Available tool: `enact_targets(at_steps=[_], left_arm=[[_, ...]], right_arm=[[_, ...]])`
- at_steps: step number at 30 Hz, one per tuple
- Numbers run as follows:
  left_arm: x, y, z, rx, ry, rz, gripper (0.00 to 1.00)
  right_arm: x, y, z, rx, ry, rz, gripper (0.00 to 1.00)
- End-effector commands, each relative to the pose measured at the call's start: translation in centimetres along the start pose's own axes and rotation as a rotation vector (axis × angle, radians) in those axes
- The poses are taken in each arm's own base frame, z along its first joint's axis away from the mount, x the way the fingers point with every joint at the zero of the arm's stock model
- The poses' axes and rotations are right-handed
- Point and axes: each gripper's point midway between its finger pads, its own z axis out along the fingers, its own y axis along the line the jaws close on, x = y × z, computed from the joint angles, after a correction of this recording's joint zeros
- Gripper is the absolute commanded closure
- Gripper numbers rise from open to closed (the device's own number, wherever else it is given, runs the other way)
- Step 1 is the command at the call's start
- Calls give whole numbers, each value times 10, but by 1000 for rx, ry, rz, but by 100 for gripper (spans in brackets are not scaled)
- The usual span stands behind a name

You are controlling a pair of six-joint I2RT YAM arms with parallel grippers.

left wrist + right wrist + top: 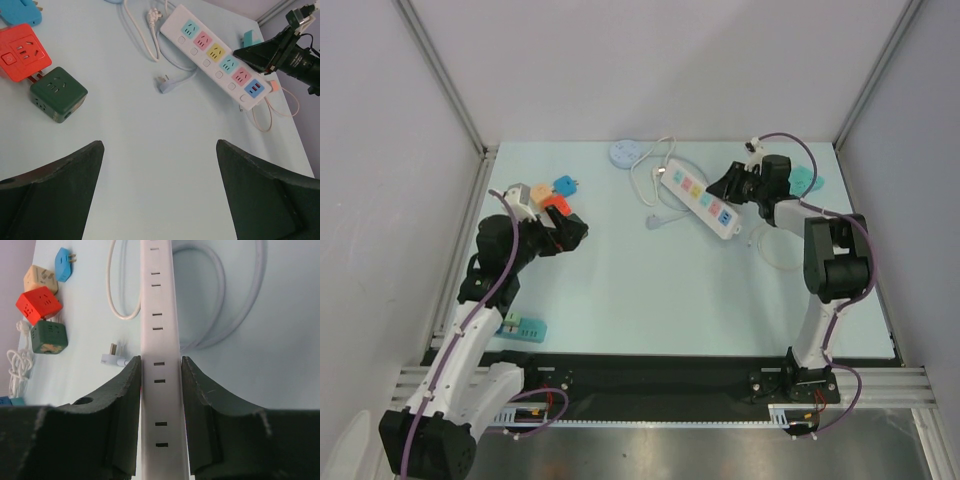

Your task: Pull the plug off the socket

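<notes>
Orange-red cube plug [22,57] at far-left of table [160,125], pins [35,77] sunk into dark green cube socket [57,94] just beside it. Mated pair nearest left gripper, so prob. the task's pair. Long axis of the pair running diag. in left wrist view, orange end up-left, green end down-right, both flat on the table. Lies ahead and to the left of left gripper [159,145], outside the gap btw its fingers. Fingers spread wide, holding nothing. Left arm clearly nearer; right arm well apart, across the table. Coming move, by judgement: bring left gripper over the pair, close across one cube, pull along that diag. axis. Other cube likely to drag along unless held down.

Right gripper [160,362] pinching white power strip [218,56] across its width partway along, pads against both sides. Strip's coloured sockets all bare. Loose white plug [166,84] lying beside the strip.

Hard to make out: small peach piece [274,85] at strip's end by the right fingertip, plug or not, can't tell. Thin cable [265,117] looping near it. Depth of the pins hidden. Blue adapter [20,12] cut off at frame edge.
</notes>
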Motion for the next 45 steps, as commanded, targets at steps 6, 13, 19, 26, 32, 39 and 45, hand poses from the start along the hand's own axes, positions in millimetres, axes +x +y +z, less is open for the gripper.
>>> enact_targets(at_steps=[6, 13, 19, 26, 32, 39, 45], left_arm=[[6, 15, -1, -68, -15, -103, 0], [13, 28, -5, -104, 0, -163, 0], [11, 33, -17, -162, -18, -167, 0], [12, 48, -27, -266, -38, -215, 1], [21, 67, -27, -383, 2, -266, 0], [16, 100, -39, -611, -38, -308, 0], [13, 119, -58, -811, -19, -352, 1]], right_arm=[[17, -13, 11, -63, 35, 0, 77], [15, -22, 4, -34, 52, -60, 37], [-12, -14, -16, 2, 8, -170, 19], [-35, 51, -77, -132, -13, -434, 13], [9, 128, -147, -358, 97, -550, 11], [65, 168, -196, -491, 154, -671, 9], [75, 158, -208, -515, 117, -660, 4]])
